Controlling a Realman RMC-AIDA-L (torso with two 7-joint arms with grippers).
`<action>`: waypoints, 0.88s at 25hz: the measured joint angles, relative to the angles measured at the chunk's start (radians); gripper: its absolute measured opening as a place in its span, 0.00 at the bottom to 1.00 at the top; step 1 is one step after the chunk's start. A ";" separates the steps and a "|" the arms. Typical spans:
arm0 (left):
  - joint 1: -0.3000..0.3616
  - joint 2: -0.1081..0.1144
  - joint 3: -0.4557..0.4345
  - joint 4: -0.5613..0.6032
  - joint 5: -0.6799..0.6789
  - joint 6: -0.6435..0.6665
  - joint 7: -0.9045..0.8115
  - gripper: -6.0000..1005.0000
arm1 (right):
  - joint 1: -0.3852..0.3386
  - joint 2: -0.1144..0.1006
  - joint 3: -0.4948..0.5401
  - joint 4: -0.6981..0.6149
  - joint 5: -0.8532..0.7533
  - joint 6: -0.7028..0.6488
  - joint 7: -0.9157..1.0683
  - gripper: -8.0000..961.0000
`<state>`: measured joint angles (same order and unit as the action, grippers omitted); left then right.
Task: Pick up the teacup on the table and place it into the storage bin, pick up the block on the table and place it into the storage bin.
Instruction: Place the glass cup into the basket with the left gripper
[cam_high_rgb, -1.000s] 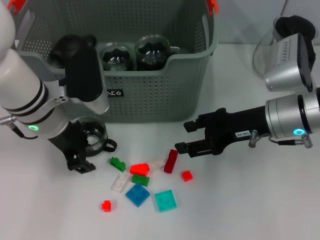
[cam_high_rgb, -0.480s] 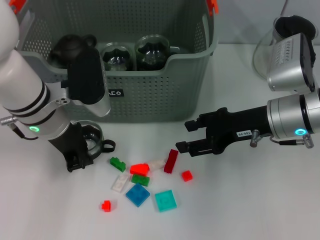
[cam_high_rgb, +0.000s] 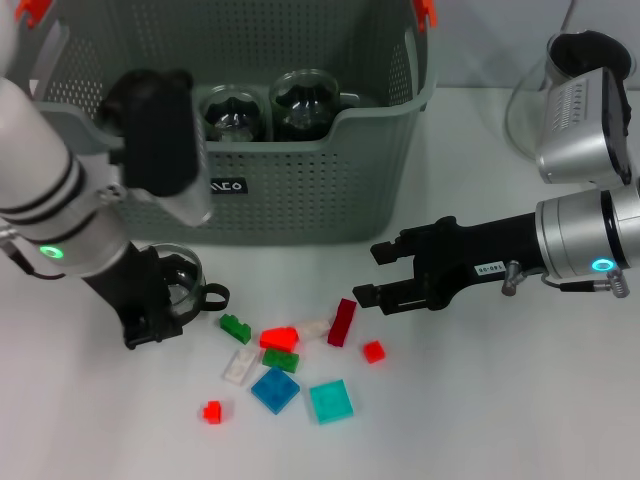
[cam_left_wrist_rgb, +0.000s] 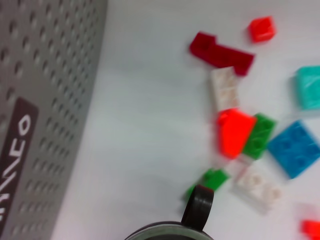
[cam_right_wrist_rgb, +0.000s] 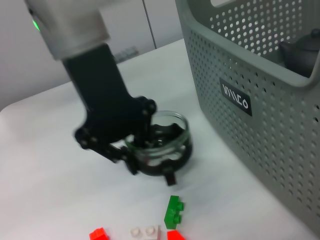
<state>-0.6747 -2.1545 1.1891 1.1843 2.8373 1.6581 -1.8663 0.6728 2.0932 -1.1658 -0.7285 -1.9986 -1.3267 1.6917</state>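
Observation:
A glass teacup (cam_high_rgb: 186, 282) with a black handle (cam_left_wrist_rgb: 198, 206) stands just in front of the storage bin (cam_high_rgb: 300, 190). My left gripper (cam_high_rgb: 152, 316) is shut on its rim, and the right wrist view shows the left gripper (cam_right_wrist_rgb: 132, 155) clamped on the teacup (cam_right_wrist_rgb: 166, 144). Several blocks lie scattered mid-table, among them a dark red block (cam_high_rgb: 342, 322), a red block (cam_high_rgb: 279, 338) and a blue block (cam_high_rgb: 274, 389). My right gripper (cam_high_rgb: 372, 272) is open and holds nothing, just beyond and to the right of the dark red block.
Two glass cups (cam_high_rgb: 303, 98) and a dark teapot (cam_high_rgb: 130, 88) sit inside the bin. A glass teapot (cam_high_rgb: 528, 105) stands at the back right, behind my right arm. Bare table lies in front of the blocks.
My left arm has shifted a little to the left and its wrist has swung, and its gripper has closed on the teacup. The right gripper has hardly moved.

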 joint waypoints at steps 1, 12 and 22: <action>0.000 -0.001 -0.020 0.022 -0.006 0.034 0.005 0.05 | 0.000 0.000 0.000 0.000 0.000 0.000 -0.001 0.74; -0.068 0.008 -0.300 0.250 -0.197 0.410 -0.034 0.05 | -0.006 -0.002 0.002 0.003 -0.002 -0.002 -0.018 0.74; -0.195 0.063 -0.371 0.262 -0.328 0.372 -0.126 0.05 | -0.002 -0.001 0.005 0.003 -0.002 -0.014 -0.011 0.74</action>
<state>-0.8700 -2.0920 0.8180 1.4458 2.5093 2.0301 -1.9920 0.6703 2.0923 -1.1603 -0.7255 -2.0002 -1.3404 1.6811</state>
